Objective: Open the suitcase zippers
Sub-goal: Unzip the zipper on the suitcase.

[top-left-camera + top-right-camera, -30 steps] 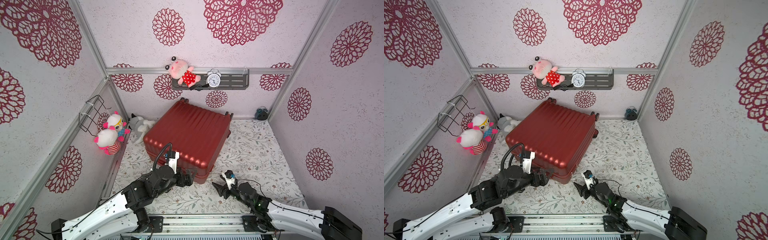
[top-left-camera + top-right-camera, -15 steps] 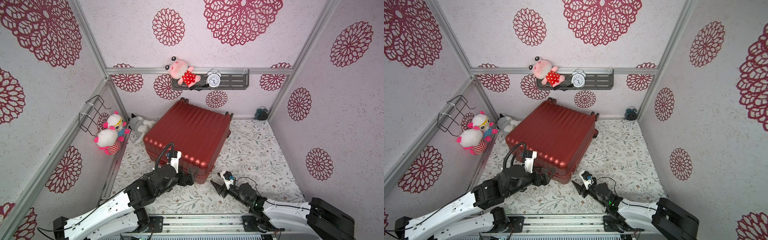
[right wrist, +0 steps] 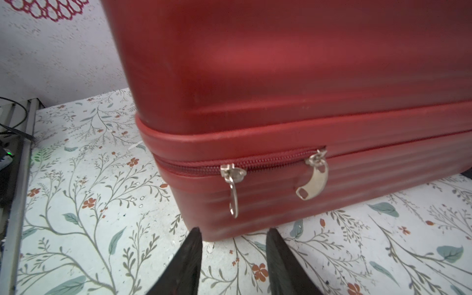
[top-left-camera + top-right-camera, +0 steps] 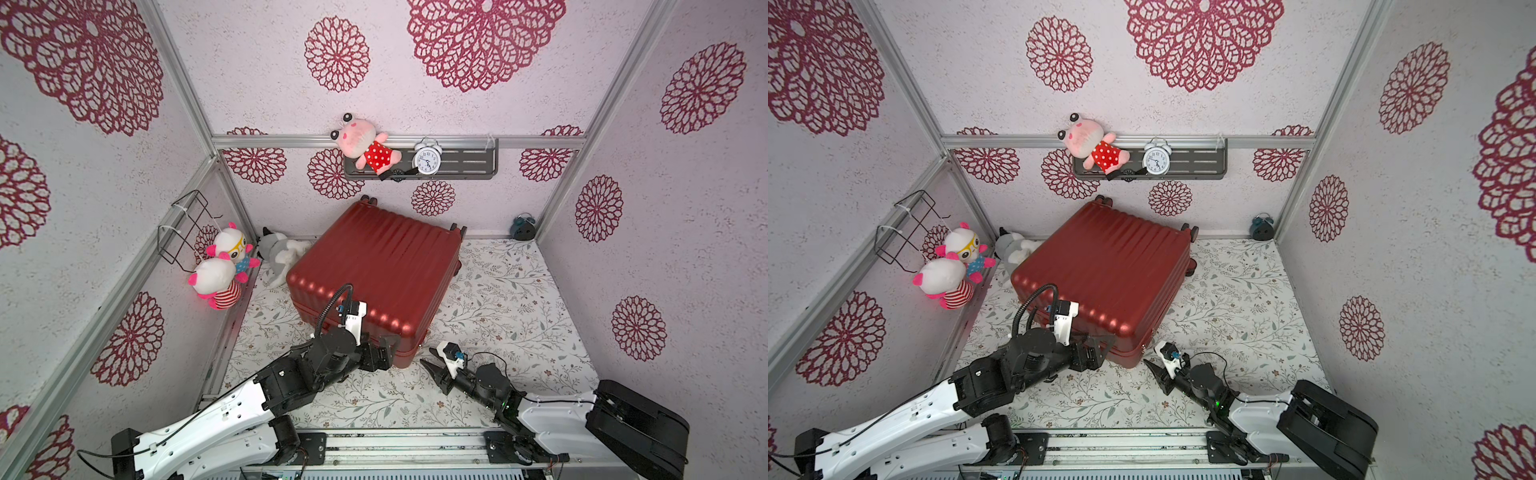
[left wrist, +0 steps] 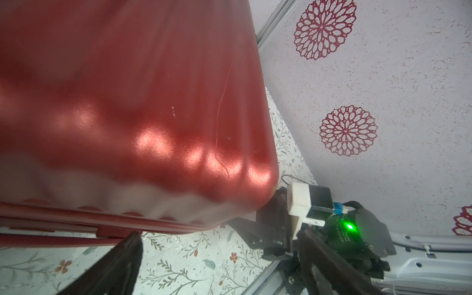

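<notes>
The suitcase (image 4: 376,272) is laid flat on the floral bench (image 4: 505,299), ribbed face up, at the middle and toward the back wall (image 4: 478,195). Its wheels (image 4: 458,229) are turned to that wall. The long axis, shown by the ribs, runs from the wheel end toward the robot and slants a little to the robot's left, so that a rounded near corner is pointed between the two arms.

In the right wrist view the zippers (image 3: 258,163) are seen as a dark red toothed track following the seam round that corner. Two metal pulls (image 3: 314,180) are hung down against the lower shell, set apart from one another.

The left pincer (image 5: 219,252) is held wide against the near side of the case, high by the top edge, and nothing is gripped. The right pincer (image 3: 233,245) is held at a middling gap, empty, its tips just short of the corner and below the pulls.

Compared with a second ago, the right pincer is narrowed and is brought only slightly nearer the corner, with the arm's black rear link swung inward. The left pincer is kept as wide as before and is shifted only slightly along the near side. The suitcase is left where it lay.
</notes>
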Robot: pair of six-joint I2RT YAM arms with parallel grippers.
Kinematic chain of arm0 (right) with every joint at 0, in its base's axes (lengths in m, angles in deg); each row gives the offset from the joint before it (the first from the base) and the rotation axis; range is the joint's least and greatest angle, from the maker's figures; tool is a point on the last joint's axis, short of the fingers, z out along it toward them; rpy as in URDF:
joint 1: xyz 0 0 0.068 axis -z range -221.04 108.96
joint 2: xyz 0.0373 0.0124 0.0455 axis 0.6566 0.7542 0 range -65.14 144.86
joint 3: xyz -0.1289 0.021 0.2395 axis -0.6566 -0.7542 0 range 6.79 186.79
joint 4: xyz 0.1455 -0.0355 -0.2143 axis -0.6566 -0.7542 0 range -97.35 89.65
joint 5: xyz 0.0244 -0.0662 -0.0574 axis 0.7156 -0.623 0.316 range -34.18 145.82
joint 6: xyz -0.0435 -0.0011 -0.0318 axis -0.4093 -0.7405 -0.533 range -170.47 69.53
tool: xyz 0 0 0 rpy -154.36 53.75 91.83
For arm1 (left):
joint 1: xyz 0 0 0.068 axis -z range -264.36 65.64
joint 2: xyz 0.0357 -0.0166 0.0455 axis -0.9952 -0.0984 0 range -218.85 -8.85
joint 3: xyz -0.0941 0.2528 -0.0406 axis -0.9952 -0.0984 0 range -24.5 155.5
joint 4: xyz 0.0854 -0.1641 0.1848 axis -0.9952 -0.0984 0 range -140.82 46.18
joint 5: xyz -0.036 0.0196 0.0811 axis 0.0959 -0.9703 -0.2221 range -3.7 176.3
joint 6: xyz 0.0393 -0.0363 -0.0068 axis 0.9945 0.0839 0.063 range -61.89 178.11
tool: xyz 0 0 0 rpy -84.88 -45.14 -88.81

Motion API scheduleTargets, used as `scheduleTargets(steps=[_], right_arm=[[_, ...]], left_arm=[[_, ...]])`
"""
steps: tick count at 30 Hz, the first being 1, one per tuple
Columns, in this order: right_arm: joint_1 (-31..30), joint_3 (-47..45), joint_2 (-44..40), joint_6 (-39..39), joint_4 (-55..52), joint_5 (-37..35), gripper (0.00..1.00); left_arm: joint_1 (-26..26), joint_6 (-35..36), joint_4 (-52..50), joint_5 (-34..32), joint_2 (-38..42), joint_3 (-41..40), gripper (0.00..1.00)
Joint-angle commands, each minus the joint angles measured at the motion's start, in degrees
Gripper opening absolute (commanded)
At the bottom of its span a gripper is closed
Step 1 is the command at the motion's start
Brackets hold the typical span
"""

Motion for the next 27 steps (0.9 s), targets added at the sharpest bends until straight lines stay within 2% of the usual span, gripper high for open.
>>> scheduleTargets(steps=[1,10,14,20,27], right_arm=[[1.8,1.8,3.9,1.0,7.8,3.7,0.43],[2.1,5.0,16.3,1.8,17.7,10.8,0.44],[2.1,4.9,18.4,2.2,19.7,10.5,0.46],[2.1,3.3,16.2,1.6,20.4,6.5,0.42],[2.1,3.5,8.9,-0.3,13.3,3.7,0.4]], left_arm=[[0.6,-0.2,1.6,0.0,-0.1,0.8,0.98],[0.6,0.0,0.9,-0.3,0.1,0.8,0.98],[0.6,0.0,0.5,-0.5,0.2,0.8,0.98],[0.6,0.0,0.4,-0.6,0.6,0.5,0.98],[0.6,-0.3,0.5,-1.0,0.8,-0.1,0.98]])
